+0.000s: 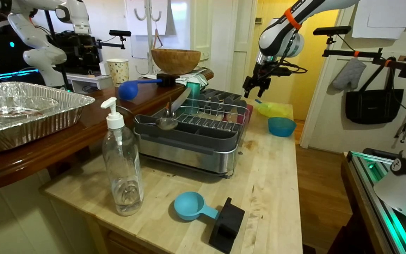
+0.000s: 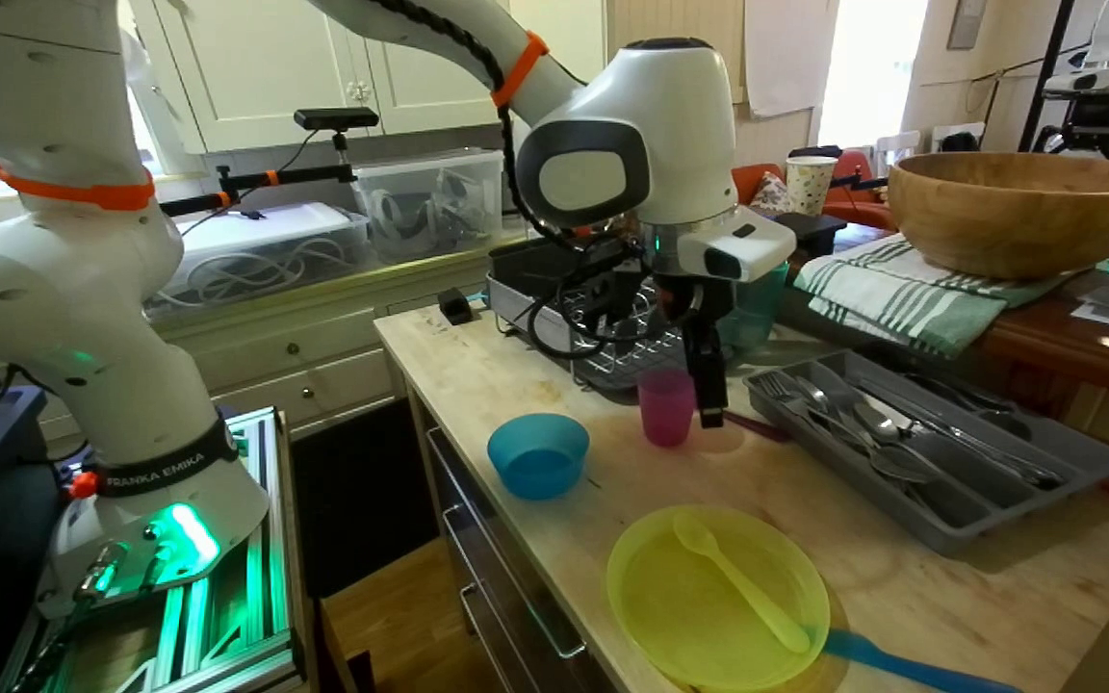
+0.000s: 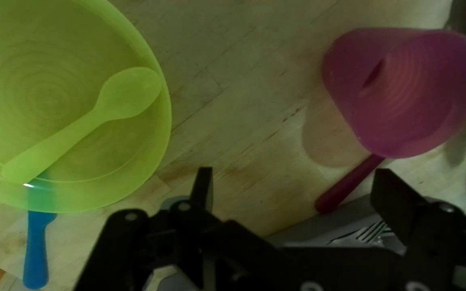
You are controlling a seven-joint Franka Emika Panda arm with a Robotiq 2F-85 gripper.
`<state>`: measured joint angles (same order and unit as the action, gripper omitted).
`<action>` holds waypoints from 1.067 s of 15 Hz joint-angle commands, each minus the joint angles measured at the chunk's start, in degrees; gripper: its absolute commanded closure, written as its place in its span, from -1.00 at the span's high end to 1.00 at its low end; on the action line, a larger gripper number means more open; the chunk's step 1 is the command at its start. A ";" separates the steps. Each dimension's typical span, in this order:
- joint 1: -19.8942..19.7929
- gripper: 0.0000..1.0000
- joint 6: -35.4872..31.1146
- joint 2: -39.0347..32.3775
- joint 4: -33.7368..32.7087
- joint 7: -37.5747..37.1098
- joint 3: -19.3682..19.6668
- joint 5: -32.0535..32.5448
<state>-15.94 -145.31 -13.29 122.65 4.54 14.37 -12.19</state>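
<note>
My gripper is open and empty above the wooden table, and it also shows in an exterior view and the wrist view. It is nearest a pink cup, whose open mouth shows in the wrist view. A dark red handle lies beside the cup, its far end hidden. A yellow plate holds a yellow spoon. A blue handle sticks out from under the plate. A blue bowl stands near the table edge.
A grey cutlery tray with metal cutlery lies beside the cup. A dish rack stands behind, with a pump bottle, a blue scoop and a black block beyond. A wooden bowl sits on the raised counter.
</note>
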 commanded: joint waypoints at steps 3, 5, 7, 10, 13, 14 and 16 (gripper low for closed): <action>-1.19 1.00 1.54 0.95 1.92 5.87 -1.90 -0.57; -0.94 0.72 0.21 0.13 2.07 5.80 -1.98 -0.18; -0.97 0.35 0.40 -0.55 1.85 6.02 -2.26 -0.55; -0.87 -0.17 0.77 -1.54 1.61 5.72 -2.50 -0.15; -1.05 -0.61 0.77 -1.27 1.99 6.84 -2.56 0.35; -1.05 -0.74 0.65 -1.19 2.25 7.24 -2.44 0.80; -1.08 -0.99 0.16 -1.02 2.81 7.72 -2.23 1.39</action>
<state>-16.16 -144.56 -14.59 124.31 10.88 12.50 -12.01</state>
